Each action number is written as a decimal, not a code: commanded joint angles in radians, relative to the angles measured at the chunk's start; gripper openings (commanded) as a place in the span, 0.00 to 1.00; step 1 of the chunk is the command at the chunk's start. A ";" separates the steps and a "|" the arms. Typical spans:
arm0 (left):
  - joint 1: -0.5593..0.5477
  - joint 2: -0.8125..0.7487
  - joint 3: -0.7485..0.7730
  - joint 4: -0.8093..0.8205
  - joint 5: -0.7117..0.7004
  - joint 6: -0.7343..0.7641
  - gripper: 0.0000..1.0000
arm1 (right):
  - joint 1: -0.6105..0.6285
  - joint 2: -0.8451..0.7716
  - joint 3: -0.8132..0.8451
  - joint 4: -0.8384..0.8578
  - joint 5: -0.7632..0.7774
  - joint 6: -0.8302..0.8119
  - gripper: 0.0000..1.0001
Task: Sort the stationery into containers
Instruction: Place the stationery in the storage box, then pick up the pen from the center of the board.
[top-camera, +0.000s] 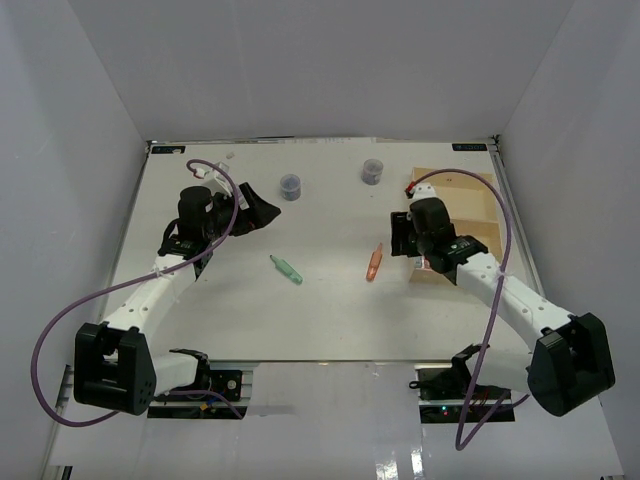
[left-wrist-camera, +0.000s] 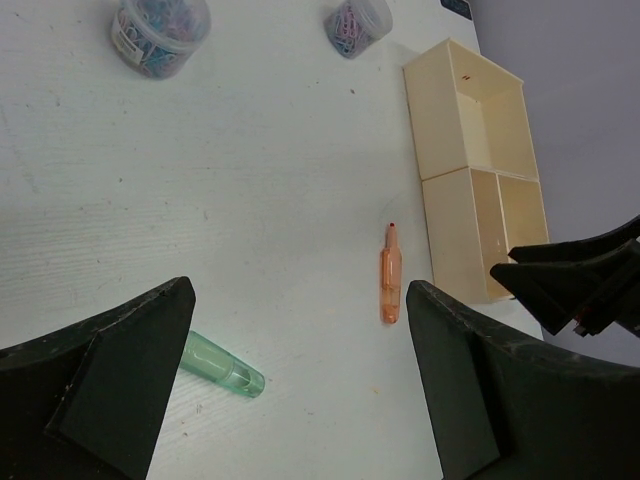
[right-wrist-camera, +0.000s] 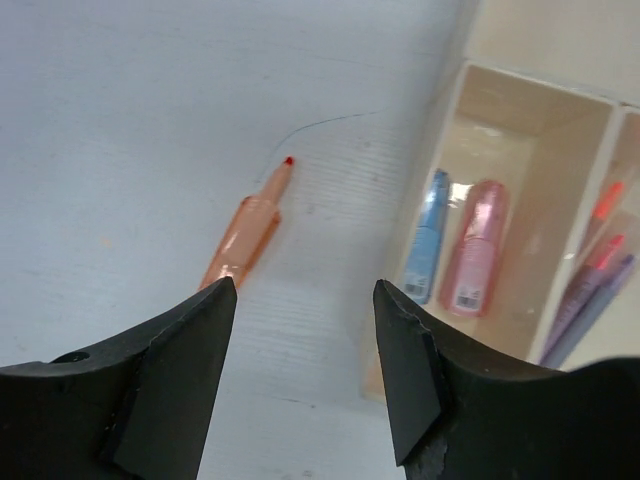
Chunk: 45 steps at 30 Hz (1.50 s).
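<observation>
An orange marker (top-camera: 374, 262) and a green marker (top-camera: 286, 269) lie loose on the white table. My right gripper (top-camera: 405, 238) hangs open between the orange marker (right-wrist-camera: 245, 232) and the beige tray (top-camera: 470, 198), nothing between its fingers. In the right wrist view one tray (right-wrist-camera: 540, 85) compartment holds a blue piece (right-wrist-camera: 428, 250) and a pink piece (right-wrist-camera: 474, 248); purple and red pens (right-wrist-camera: 590, 290) lie in the compartment beside it. My left gripper (top-camera: 255, 210) is wide open above the table, left of the green marker (left-wrist-camera: 222, 366), holding nothing.
Two round grey-blue pots (top-camera: 291, 185) (top-camera: 373, 171) of clips stand at the back of the table. White walls close the table on three sides. The right arm's purple cable loops over the tray's far side.
</observation>
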<state>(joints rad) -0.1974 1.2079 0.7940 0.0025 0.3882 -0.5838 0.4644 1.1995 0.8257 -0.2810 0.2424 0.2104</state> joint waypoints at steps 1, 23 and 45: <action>0.009 -0.001 0.034 0.002 0.018 0.002 0.98 | 0.106 0.018 0.016 0.022 0.052 0.096 0.64; 0.010 0.018 0.036 0.002 0.024 -0.002 0.98 | 0.321 0.354 -0.034 0.121 0.198 0.420 0.73; 0.012 0.033 0.037 -0.022 0.037 -0.010 0.98 | 0.307 0.356 -0.123 0.126 0.248 0.437 0.51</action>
<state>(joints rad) -0.1917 1.2404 0.7998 -0.0227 0.4068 -0.5892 0.7815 1.5524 0.7456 -0.1287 0.4889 0.6174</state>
